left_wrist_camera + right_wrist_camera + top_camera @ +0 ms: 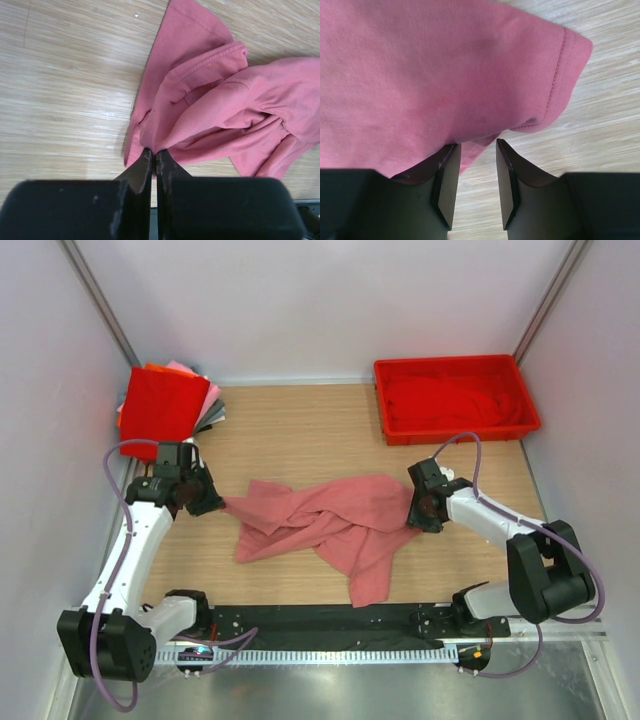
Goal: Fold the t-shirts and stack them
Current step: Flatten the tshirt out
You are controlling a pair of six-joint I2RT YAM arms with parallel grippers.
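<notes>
Pinching soft, crumpled salmon-pink t-shirt [330, 520] with left gripper [154, 156] fingers pressed together. Closing right gripper [476, 145] fingers, empty, one tip cloth-covered.

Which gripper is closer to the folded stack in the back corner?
Left. The left gripper sits just in front of the folded stack, shut on the salmon t-shirt; the right gripper is far across the table.

Red tray [447, 363] at far right, wooden table [300, 435].
</notes>
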